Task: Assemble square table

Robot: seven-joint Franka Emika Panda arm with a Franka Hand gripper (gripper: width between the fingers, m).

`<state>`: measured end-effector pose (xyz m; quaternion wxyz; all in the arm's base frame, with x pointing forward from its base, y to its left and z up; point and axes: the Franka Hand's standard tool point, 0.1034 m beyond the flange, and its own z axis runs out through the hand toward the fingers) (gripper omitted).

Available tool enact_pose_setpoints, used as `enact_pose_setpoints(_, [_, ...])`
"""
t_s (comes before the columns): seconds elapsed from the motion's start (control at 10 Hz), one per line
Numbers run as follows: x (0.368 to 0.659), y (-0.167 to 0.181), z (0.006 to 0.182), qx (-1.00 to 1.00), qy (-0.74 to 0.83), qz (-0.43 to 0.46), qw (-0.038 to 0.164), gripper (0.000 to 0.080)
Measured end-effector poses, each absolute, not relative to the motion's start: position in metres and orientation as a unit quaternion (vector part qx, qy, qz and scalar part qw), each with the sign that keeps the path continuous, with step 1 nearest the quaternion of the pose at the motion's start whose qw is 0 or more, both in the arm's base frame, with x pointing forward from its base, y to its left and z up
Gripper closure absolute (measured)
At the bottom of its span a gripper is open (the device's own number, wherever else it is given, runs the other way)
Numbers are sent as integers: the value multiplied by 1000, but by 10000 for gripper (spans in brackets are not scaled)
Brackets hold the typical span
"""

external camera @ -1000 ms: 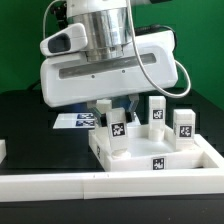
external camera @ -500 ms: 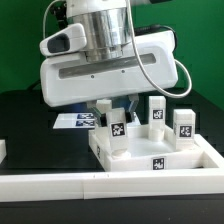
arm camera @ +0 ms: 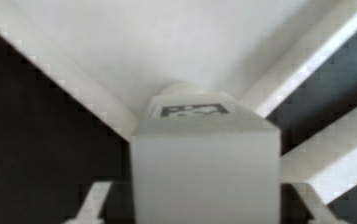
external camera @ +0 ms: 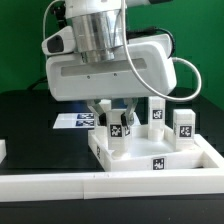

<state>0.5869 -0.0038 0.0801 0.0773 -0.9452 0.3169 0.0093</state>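
Since the earlier frames the arm's big white head has turned slightly; the parts below have not moved. The gripper (external camera: 114, 112) hangs at the picture's centre, its fingers (external camera: 101, 110) pinching the top of a white leg (external camera: 116, 132) that stands upright on the square tabletop (external camera: 150, 158). In the wrist view the same leg (arm camera: 200, 150) fills the middle, tag on its side. Two more legs (external camera: 157, 110) (external camera: 184, 124) stand on the tabletop at centre right. A long white bar (external camera: 110, 184) crosses the lower frame in front, and the marker board (external camera: 72, 121) lies at centre left, partly hidden by the gripper.
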Motion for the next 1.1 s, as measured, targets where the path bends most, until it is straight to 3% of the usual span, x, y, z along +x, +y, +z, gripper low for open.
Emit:
enact_pose_setpoints(0.3, [586, -3, 79, -880, 469, 26, 73, 509])
enact_pose_setpoints(0.8, [587, -4, 78, -825, 559, 33, 75, 509])
enact_pose_setpoints(0.9, [587, -3, 78, -835, 544, 32, 76, 321])
enact_pose_setpoints(1.0, [586, -1, 78, -849, 522, 31, 77, 209])
enact_pose_setpoints(1.1, [586, 1, 78, -858, 507, 30, 76, 209])
